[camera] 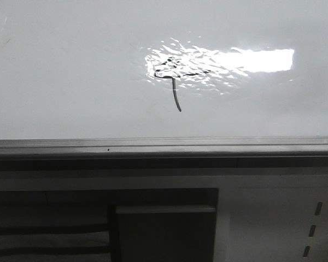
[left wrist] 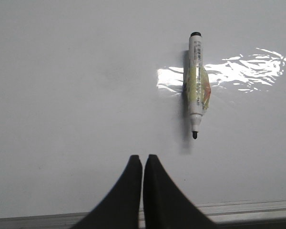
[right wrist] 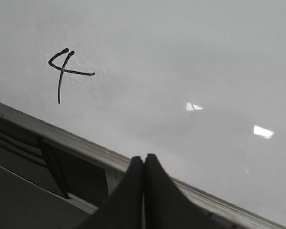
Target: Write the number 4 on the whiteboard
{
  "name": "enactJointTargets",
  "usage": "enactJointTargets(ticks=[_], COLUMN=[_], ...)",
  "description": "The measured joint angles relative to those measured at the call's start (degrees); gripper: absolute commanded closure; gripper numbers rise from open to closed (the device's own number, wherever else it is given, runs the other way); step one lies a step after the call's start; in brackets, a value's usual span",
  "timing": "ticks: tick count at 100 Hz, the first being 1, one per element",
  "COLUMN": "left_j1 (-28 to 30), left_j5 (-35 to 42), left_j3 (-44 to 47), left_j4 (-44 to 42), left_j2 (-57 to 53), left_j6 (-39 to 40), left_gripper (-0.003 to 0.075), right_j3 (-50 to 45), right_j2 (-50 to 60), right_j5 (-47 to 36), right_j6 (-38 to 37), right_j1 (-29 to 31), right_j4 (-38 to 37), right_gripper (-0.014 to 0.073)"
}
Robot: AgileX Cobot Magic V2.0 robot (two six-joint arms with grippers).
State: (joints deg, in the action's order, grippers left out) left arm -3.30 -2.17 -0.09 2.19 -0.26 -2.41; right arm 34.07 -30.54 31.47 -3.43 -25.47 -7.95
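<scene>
The whiteboard (camera: 71, 82) is a glossy white board with a grey edge rail (camera: 164, 146). A thin black number 4 (camera: 174, 82) is drawn on it, partly under the bright glare; it also shows in the right wrist view (right wrist: 62, 74). A white and yellow marker (left wrist: 196, 86) lies uncapped on the board (left wrist: 62, 95) in the left wrist view, tip toward the rail. My left gripper (left wrist: 143, 158) is shut and empty, short of the marker. My right gripper (right wrist: 144, 157) is shut and empty over the rail (right wrist: 86, 150). Neither gripper shows in the front view.
A bright rippled glare patch (camera: 229, 63) lies on the board. Below the rail is a pale panel with slots (camera: 317, 229) and a dark recess (camera: 164, 224). In the right wrist view the board (right wrist: 205, 57) is bare beside the figure.
</scene>
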Motion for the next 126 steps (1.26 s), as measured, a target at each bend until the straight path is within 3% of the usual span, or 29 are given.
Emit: enactJointTargets(ticks=[22, 44, 60, 79, 126], left_j1=[0.0, 0.0, 0.0, 0.0, 0.0], left_j5=[0.0, 0.0, 0.0, 0.0, 0.0], left_j3=[0.0, 0.0, 0.0, 0.0, 0.0], left_j4=[0.0, 0.0, 0.0, 0.0, 0.1], left_j2=[0.0, 0.0, 0.0, 0.0, 0.0], left_j6=[0.0, 0.0, 0.0, -0.1, -0.1], left_gripper=[0.0741, 0.0741, 0.0741, 0.0741, 0.0741], right_j3=[-4.4, -21.3, -31.2, -34.6, -34.6], right_j2=[3.6, 17.4, 26.3, 31.0, 31.0], right_j5=[-3.6, -20.8, -26.1, -29.5, -30.7], right_j6=[0.0, 0.0, 0.0, 0.0, 0.0], right_j1=[2.4, 16.4, 22.3, 24.2, 24.2], right_j4=[0.2, 2.5, 2.8, 2.8, 2.8], right_gripper=[0.0666, 0.0666, 0.0666, 0.0666, 0.0666])
